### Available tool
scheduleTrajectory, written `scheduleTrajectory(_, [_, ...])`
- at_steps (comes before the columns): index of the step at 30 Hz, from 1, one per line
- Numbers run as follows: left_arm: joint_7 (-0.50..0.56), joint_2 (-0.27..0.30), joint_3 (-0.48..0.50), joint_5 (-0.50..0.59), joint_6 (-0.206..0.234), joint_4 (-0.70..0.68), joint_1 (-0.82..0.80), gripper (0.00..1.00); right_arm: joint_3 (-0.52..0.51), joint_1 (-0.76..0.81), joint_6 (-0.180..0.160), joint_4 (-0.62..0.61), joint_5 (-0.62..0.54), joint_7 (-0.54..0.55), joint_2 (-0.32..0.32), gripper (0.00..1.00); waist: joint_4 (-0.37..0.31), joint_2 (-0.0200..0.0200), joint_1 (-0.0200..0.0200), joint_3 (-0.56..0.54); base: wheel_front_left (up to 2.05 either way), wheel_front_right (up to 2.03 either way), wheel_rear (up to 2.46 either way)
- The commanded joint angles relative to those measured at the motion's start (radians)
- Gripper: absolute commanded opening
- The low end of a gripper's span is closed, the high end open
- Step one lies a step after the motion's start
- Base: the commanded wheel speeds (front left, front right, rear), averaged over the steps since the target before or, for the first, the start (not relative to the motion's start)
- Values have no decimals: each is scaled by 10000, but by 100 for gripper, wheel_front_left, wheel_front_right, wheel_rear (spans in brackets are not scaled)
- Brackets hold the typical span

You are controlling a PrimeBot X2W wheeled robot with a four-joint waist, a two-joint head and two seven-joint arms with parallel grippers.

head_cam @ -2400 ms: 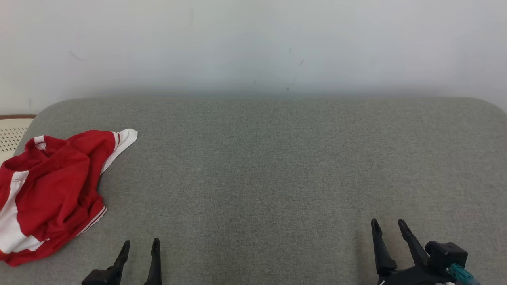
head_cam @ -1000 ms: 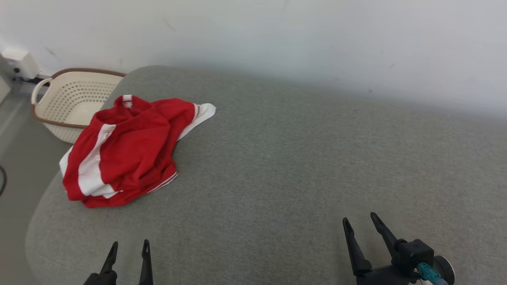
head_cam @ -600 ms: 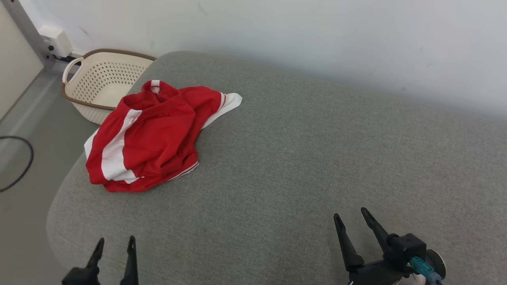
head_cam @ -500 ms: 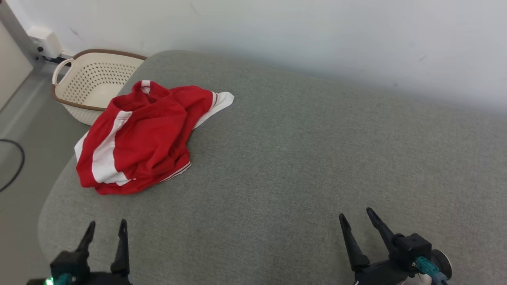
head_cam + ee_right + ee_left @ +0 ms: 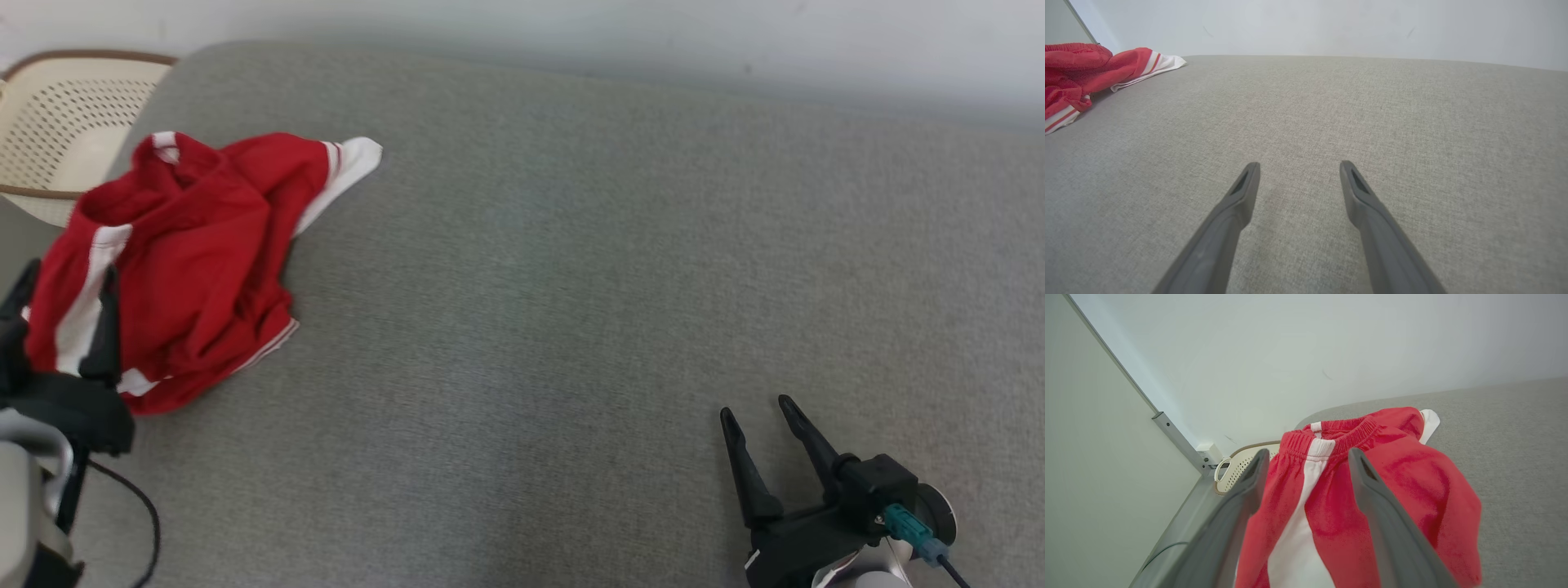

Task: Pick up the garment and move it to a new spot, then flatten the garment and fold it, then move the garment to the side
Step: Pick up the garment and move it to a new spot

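A crumpled red garment (image 5: 188,245) with white stripes lies at the left end of the grey cushioned surface (image 5: 571,286). My left gripper (image 5: 72,269) is open at the garment's near left edge, its dark fingers straddling a white stripe. In the left wrist view the garment (image 5: 1392,486) lies between and beyond the open left gripper (image 5: 1308,451); I cannot tell whether they touch. My right gripper (image 5: 755,407) is open and holds nothing low over the surface at the near right. In the right wrist view the right gripper (image 5: 1299,164) points across bare fabric, with the garment (image 5: 1069,77) far left.
A cream perforated basket (image 5: 57,106) with a brown rim stands on the floor just past the surface's left end, also visible as the basket (image 5: 1241,463) beyond the garment. A pale wall (image 5: 571,24) runs behind the surface. The surface's rounded left edge is close to the garment.
The head camera has tilted down and swung. My left gripper has reached forward from the near edge to the garment's near left side. The right gripper has shifted and come down a little.
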Motion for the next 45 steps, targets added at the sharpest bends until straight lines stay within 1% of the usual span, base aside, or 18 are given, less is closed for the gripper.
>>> scheduleTrajectory(1, [-38,180,-65,65,-73,266,-297,100,42,-104,4,-20,37,-10,-82,100,-561,-1,-2,631,0,0,0])
scheduleTrajectory(3, [-38,423,-208,208,-128,854,-714,100,51,-188,4,-69,63,-12,-163,100,-694,-1,-2,810,0,0,0])
scheduleTrajectory(6, [-28,637,-351,298,-136,1626,-1360,100,40,-283,4,-87,98,-12,-233,100,-877,-1,-2,1069,0,0,0])
scheduleTrajectory(9, [-14,756,-449,363,2,2263,-1818,100,-45,-355,4,-93,126,-10,-307,100,-1021,-1,-2,1268,0,0,0])
scheduleTrajectory(13, [-10,841,-381,333,386,3052,-2201,100,-100,-291,2,-76,178,-5,-311,100,-1182,-1,-2,1350,0,0,0])
scheduleTrajectory(14, [-11,847,-398,358,469,3230,-2256,79,-119,-293,-2,-88,200,-2,-288,100,-1217,-1,-2,1348,0,0,0])
scheduleTrajectory(15, [-12,824,-377,337,566,3379,-2321,18,-133,-292,-2,-95,222,1,-273,100,-1240,-1,-2,1343,0,0,0])
scheduleTrajectory(16, [-16,796,-373,299,620,3492,-2389,0,-155,-298,-2,-113,234,2,-250,100,-1257,-1,-2,1336,0,0,0])
scheduleTrajectory(20, [-34,722,-406,239,734,3564,-2536,0,-191,-332,-2,-179,247,2,-186,100,-1272,-1,-2,1316,0,0,0])
scheduleTrajectory(22, [-40,638,-451,208,768,2985,-2594,0,-229,-351,-2,-214,269,1,-135,100,-1256,-1,-2,1248,0,0,0])
scheduleTrajectory(23, [-38,602,-557,249,700,2686,-2489,0,-228,-328,-2,-215,284,-2,-117,100,-1247,-1,-2,1192,0,0,0])
scheduleTrajectory(24, [-42,488,-856,408,568,1955,-2319,0,-352,-254,-2,-246,347,-8,-86,100,-1190,-1,-2,1019,0,0,0])
scheduleTrajectory(27, [-44,279,-1281,496,353,616,-2236,0,-489,-84,-1,-210,392,-8,-42,100,-1087,-1,-2,786,0,0,0])
scheduleTrajectory(30, [-43,-166,-1745,363,176,-641,-2054,0,-478,-57,-1,-166,455,-10,-8,100,-1015,-1,-2,523,0,0,0])
scheduleTrajectory(36, [-38,-1318,-2858,11,-159,-2184,-1730,0,-212,-92,-1,-12,555,-10,110,100,-1202,-1,-2,170,0,0,0])
scheduleTrajectory(40, [-39,-2138,-3659,-285,-288,-2700,-1619,0,-170,-43,-1,20,611,-10,136,100,-1494,-1,-2,62,0,0,0])
scheduleTrajectory(42, [-39,-2425,-4121,-441,-309,-2826,-1610,0,-185,-20,-1,36,647,-10,168,100,-1700,-1,-2,18,0,0,0])
scheduleTrajectory(45, [-39,-2706,-4756,-700,-364,-2746,-1494,0,-140,-8,-1,67,679,-10,278,100,-2126,-1,-2,-70,0,0,0])
